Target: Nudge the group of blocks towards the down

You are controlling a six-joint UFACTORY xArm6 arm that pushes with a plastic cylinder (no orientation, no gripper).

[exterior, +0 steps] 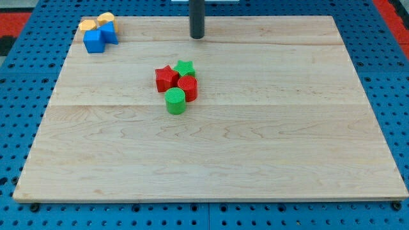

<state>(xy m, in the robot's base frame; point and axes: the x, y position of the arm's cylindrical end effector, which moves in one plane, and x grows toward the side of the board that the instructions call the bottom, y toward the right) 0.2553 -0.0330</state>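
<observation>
Below my tip [197,37] spreads the wooden board [287,140], a pale tabletop of glued planks with faint grain and two long seams running across it. It takes up nearly the whole view, and a blue pegboard [396,76] with rows of small round holes frames it on every side. My tip is the blunt lower end of a straight dark rod that comes down from the view's top edge; it carries no jaws, so nothing opens or closes, and it touches no block. It stands close to the board's top edge, with little room behind it.

Toward the view's bottom from my tip, and slightly to the view's left, sits the group of four, packed together with sides touching. Wide bare wood lies beyond the group toward the view's bottom, and also to its left and right. The red star [166,78] is on the group's left, the green star [185,67] is the block nearest my tip, the red cylinder [188,87] sits just under the green star, and the green cylinder [175,101] is farthest from my tip.

Far to the view's left of my tip, in the board's top corner, a second cluster sits: two blue blocks [99,37], their shapes unclear, with two yellow-orange blocks [96,23] touching them on the upper side.
</observation>
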